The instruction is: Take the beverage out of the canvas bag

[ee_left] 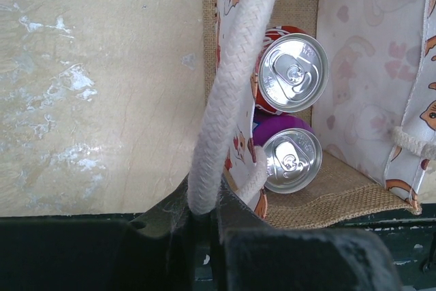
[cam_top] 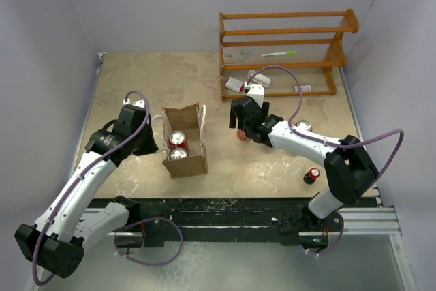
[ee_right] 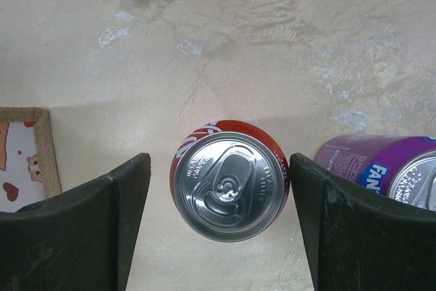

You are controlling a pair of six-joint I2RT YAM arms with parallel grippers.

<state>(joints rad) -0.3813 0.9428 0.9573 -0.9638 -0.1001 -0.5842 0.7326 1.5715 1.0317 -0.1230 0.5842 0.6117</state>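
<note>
Red can (ee_right: 230, 186) stands free on the worktop (ee_right: 306, 46) inside the wide right claw (ee_right: 219, 172); better lift straight up. Left claw (ee_left: 204, 219) grips the rope handle (ee_left: 231, 86) of the canvas bag (cam_top: 187, 166).

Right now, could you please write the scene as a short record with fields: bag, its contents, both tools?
bag: canvas bag, upright on the table, top open
in the bag: red can and purple can, both upright
left tool: shut on the white rope handle
right tool: open, one jaw each side of second red can standing on the table, gaps visible
beside it: Fanta can, purple
</note>
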